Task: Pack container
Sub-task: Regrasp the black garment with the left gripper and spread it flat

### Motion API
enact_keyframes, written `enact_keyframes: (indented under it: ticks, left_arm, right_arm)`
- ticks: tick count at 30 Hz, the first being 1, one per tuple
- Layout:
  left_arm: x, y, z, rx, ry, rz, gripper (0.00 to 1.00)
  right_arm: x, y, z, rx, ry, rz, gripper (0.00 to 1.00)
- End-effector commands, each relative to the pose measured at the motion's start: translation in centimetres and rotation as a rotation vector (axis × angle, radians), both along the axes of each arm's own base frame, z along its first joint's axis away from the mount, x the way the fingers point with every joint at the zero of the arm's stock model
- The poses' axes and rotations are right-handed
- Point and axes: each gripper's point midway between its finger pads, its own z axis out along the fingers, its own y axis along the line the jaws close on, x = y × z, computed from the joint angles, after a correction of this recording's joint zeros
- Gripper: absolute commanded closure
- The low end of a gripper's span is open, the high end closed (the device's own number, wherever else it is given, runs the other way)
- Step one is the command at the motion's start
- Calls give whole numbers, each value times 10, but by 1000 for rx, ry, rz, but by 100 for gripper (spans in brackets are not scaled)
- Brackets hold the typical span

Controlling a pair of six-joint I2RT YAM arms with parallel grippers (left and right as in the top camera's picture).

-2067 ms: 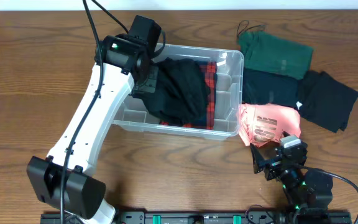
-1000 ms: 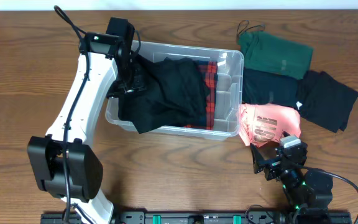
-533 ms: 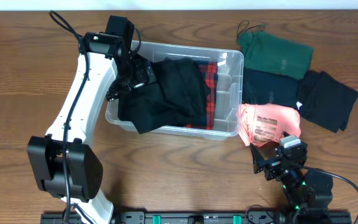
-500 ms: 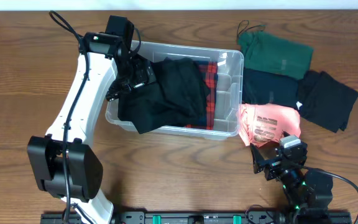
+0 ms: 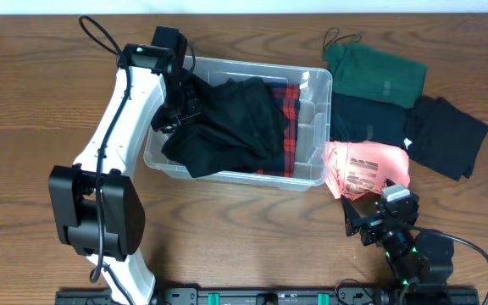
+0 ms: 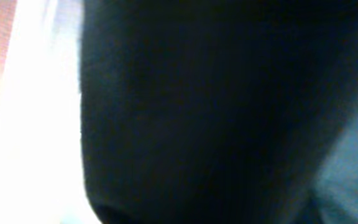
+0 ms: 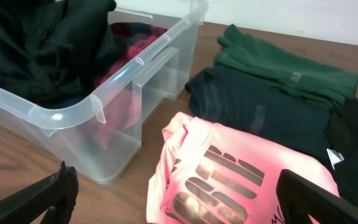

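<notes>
Overhead shows the container (image 5: 310,85) at the middle of the bench (image 5: 41,93), long axis left to right, with the nearer left pincer (image 5: 179,108) sunk in the black garment (image 5: 235,119) at its left end, grip hidden by cloth, while the right pincer (image 5: 367,219) rests wide and empty near the pink shirt (image 5: 367,168).

Pink shirt (image 5: 367,168) beside folded navy garment (image 5: 375,72)

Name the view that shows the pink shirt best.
Right wrist: the pink shirt fills the foreground, its dark print clear. Overhead shows it small, beside the container. Left wrist shows mostly dark fabric.
</notes>
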Motion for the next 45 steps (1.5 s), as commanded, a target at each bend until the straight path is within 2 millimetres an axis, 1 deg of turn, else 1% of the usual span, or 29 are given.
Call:
enact_keyframes:
  ticks: [1, 3, 4, 8, 9, 12, 13, 15, 18, 20, 23, 24, 25, 29, 30, 31, 33, 35, 36, 37, 40, 42, 45]
  left_arm:
    - [-2, -5, 17, -14, -37, -107, 94]
    - [-2, -10, 33, -18, -81, -213, 94]
    - [-2, -17, 43, -37, -111, -278, 94]
    - [0, -55, 94, -175, -296, -514, 94]
    - [1, -64, 109, -207, -351, -553, 94]
    - [3, -89, 144, -286, -479, -624, 94]
    - [3, -96, 151, -311, -507, -641, 94]
    - [2, -119, 169, -396, -573, -694, 94]
    - [-2, -158, 191, -529, -666, -790, 94]
    - [-5, -178, 201, -556, -716, -843, 94]
    - [-12, -202, 209, -578, -760, -902, 94]
    - [-12, -206, 209, -567, -759, -886, 94]
    - [-9, -205, 207, -542, -754, -858, 94]
    - [-3, -192, 188, -447, -692, -777, 94]
    - [-1, -185, 181, -421, -669, -748, 94]
    - [2, -178, 173, -386, -641, -717, 94]
    - [7, -157, 148, -286, -561, -641, 94]
    - [7, -139, 124, -215, -480, -605, 94]
    - [8, -132, 115, -190, -452, -593, 94]
    - [11, -123, 103, -153, -414, -577, 94]
    - [18, -99, 74, -73, -335, -551, 94]
    - [23, -87, 59, -36, -295, -549, 94]
    - [28, -59, 42, 34, -235, -512, 93]
  right_arm:
    - [0, 0, -1, -7, -1, 3, 1]
    - [0, 0, -1, -7, -1, 3, 1]
    - [0, 0, -1, -7, -1, 3, 1]
    - [0, 0, -1, -7, -1, 3, 1]
    - [0, 0, -1, -7, -1, 3, 1]
    - [0, 0, -1, -7, -1, 3, 1]
    - [0, 0, -1, -7, -1, 3, 1]
    - [0, 0, -1, -7, -1, 3, 1]
    - [0, 0, -1, -7, -1, 3, 1]
    - [0, 0, -1, -7, -1, 3, 1]
    - [0, 0, -1, -7, -1, 3, 1]
    - [0, 0, -1, -7, -1, 3, 1]
    - [0, 0, -1, -7, -1, 3, 1]
    - [0, 0, -1, -7, -1, 3, 1]
    - [0, 0, -1, -7, -1, 3, 1]
    - [0, 0, -1, -7, -1, 3, 1]
    - [0, 0, -1, -7, -1, 3, 1]
    - [0, 0, -1, -7, -1, 3, 1]
    - [0, 0, -1, -7, -1, 3, 1]
    - [0, 0, -1, -7, -1, 3, 1]
    - [0, 0, -1, -7, -1, 3, 1]
    - [0, 0, -1, -7, -1, 3, 1]
    - [0, 0, -1, -7, -1, 3, 2]
